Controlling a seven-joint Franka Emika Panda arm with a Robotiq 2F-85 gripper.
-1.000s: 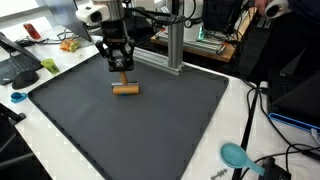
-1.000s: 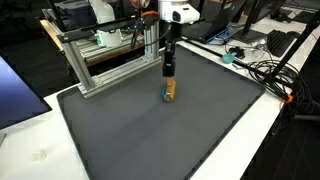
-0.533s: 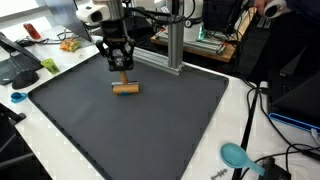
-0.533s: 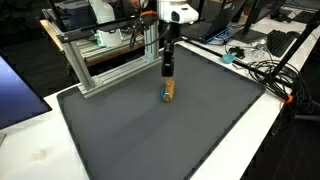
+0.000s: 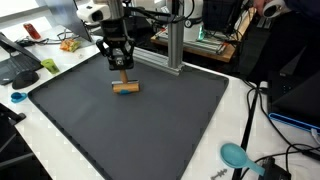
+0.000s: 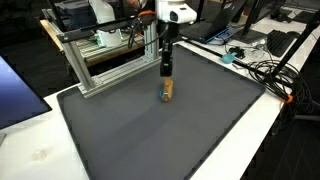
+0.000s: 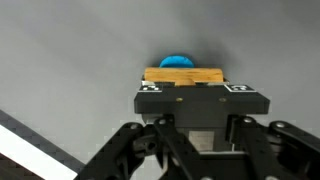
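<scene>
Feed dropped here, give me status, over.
Gripper shut on wooden T-piece. Crossbar down at dark mat, contact unclear. Metal frame behind, apart.

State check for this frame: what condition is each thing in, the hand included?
hand: shut on the wooden piece, pointing straight down.
wooden piece: gripped by its upright stem, crossbar level, low at the mat.
black mat: lying flat.
teal scoop: lying off the mat, untouched.
</scene>
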